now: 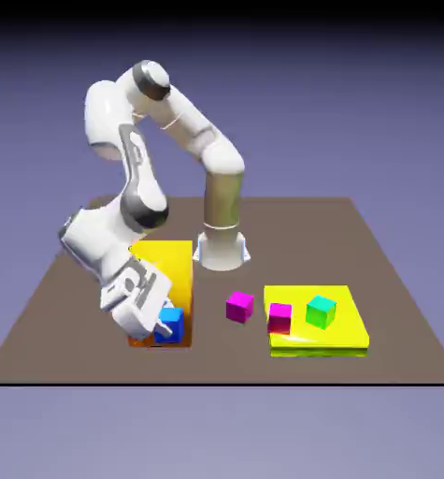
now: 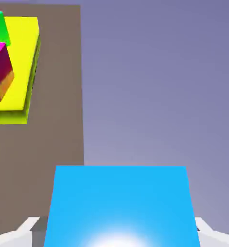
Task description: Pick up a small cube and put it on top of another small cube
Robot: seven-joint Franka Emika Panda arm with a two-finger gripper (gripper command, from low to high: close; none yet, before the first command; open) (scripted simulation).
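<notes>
My tool [image 1: 166,329] is clenched on the small bright blue cube [image 2: 120,205], low by the tall yellow block [image 1: 169,281] on the brown counter [image 1: 393,309]; next, I judge, lift and carry toward the small green cube [image 1: 322,311] on the flat yellow slab [image 1: 342,335].

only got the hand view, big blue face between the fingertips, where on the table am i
observer: the hand is low at the exterior view's left, closed on the small bright blue cube, right in front of a big yellow block that your view does not show.
operator: ok anything between me and the green one
observer: yes, a loose small magenta cube sits on the brown table, roughly between the hand and the flat yellow slab that carries the small green cube. It is not the magenta cube you can see.
</notes>
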